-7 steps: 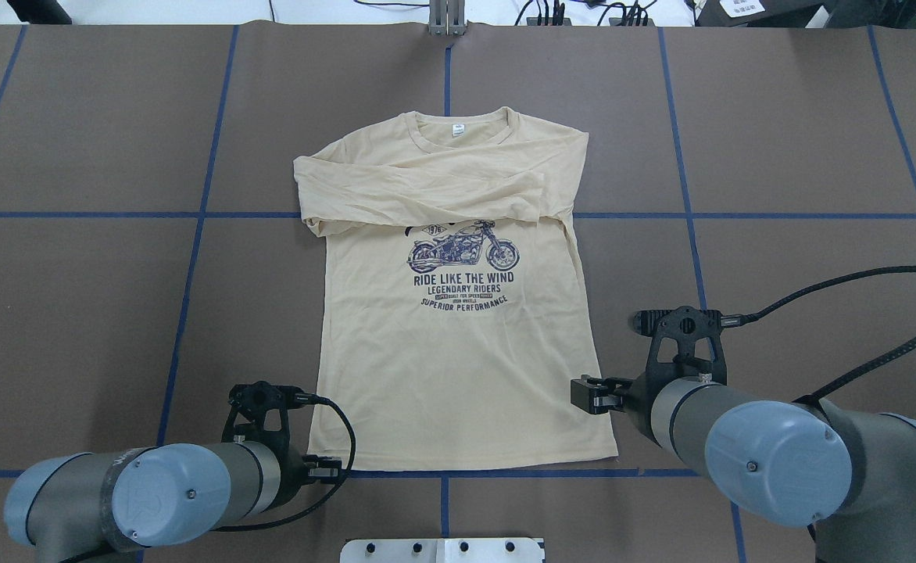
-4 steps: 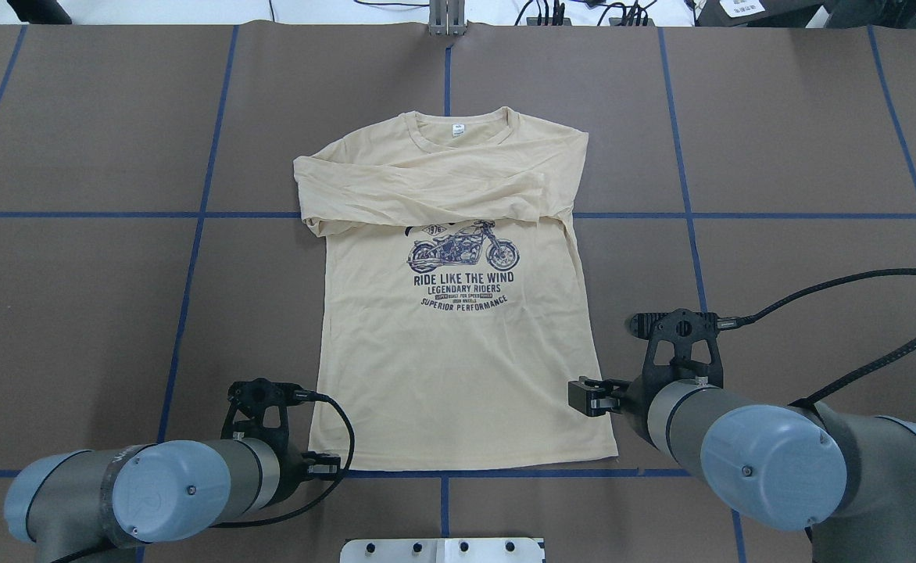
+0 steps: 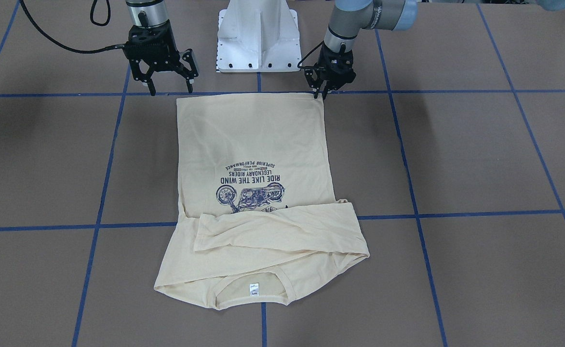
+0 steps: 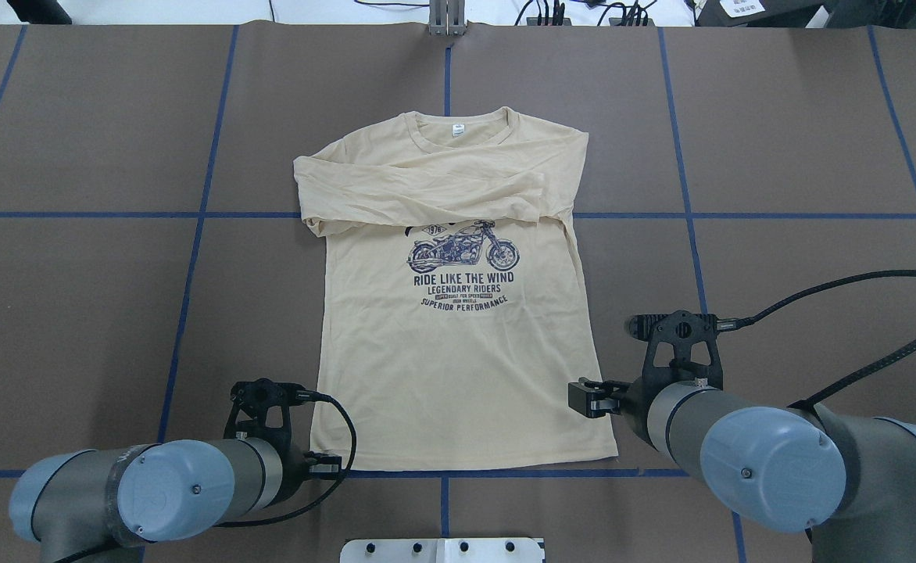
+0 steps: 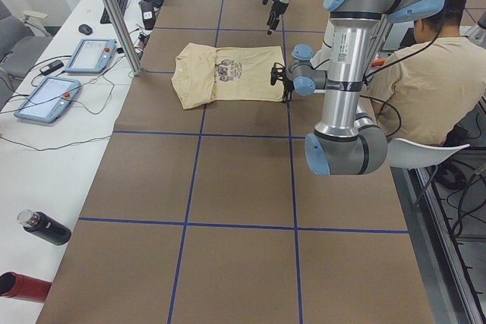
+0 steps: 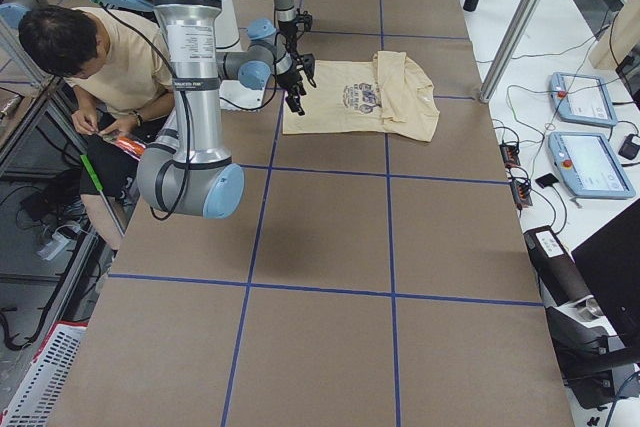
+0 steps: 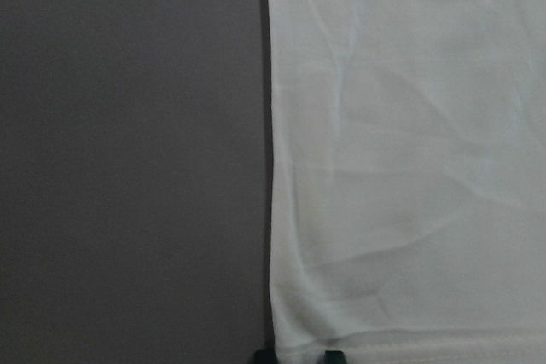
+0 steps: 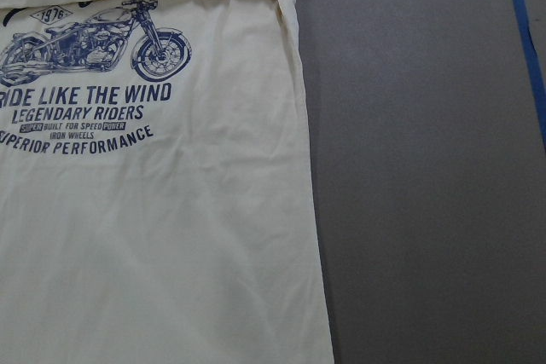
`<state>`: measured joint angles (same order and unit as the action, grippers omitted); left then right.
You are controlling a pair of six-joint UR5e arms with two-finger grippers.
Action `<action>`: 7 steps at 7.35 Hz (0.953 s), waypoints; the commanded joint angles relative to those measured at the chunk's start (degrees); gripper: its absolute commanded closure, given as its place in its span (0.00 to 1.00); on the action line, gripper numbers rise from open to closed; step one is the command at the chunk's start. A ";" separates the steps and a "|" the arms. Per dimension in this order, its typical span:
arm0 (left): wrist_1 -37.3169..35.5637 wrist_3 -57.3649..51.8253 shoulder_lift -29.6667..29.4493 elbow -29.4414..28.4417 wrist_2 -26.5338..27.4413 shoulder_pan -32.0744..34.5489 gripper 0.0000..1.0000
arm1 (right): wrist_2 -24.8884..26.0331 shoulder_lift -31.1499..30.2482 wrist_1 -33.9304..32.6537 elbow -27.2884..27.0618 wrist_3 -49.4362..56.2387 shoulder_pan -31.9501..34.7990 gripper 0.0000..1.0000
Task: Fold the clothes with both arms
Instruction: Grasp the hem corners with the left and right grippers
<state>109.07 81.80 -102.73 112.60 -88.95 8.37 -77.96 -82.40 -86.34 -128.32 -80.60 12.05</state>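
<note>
the shirt (image 4: 450, 360) lies flat on the worktop (image 4: 98, 297) — left hand (image 3: 325, 92) is closing on its hem corner; right hand (image 3: 170, 89) hovers spread beside the other corner

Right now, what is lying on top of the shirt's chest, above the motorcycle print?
Both long sleeves lie folded across the shirt, one over the other. They cover the top of the motorcycle print; whatever is printed beneath them cannot be seen.

Shirt (image 4: 458, 344): cream, navy motorcycle print, lay flat face-up.
Sleeves (image 4: 427, 191): folded across chest.
Collar (image 4: 462, 129): away from robot.
</note>
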 commanded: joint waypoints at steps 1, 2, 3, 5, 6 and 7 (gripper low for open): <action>0.00 0.46 -0.37 -0.01 0.00 0.07 1.00 | 0.00 -0.04 -0.05 0.09 0.00 -0.01 0.01; 0.00 0.46 -0.37 0.17 0.00 0.24 1.00 | 0.00 -0.21 0.03 0.44 0.00 -0.01 0.01; 0.00 0.46 -0.37 0.60 0.00 0.42 1.00 | -0.09 -0.21 0.04 2.01 0.00 0.08 0.01; 0.00 0.55 -0.37 0.69 0.00 0.42 1.00 | 0.44 -1.87 4.40 3.68 0.00 -0.01 0.01; 0.17 0.55 -0.37 0.69 0.18 0.42 1.00 | 0.96 -4.32 7.21 3.78 0.00 -0.53 0.01; 0.26 0.55 -0.37 0.87 0.18 0.51 1.00 | 0.97 -6.43 9.68 4.04 0.00 -0.97 0.01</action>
<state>109.20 82.35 -103.10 113.31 -88.83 8.81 -77.24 -86.13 -80.06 -124.70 -80.60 11.62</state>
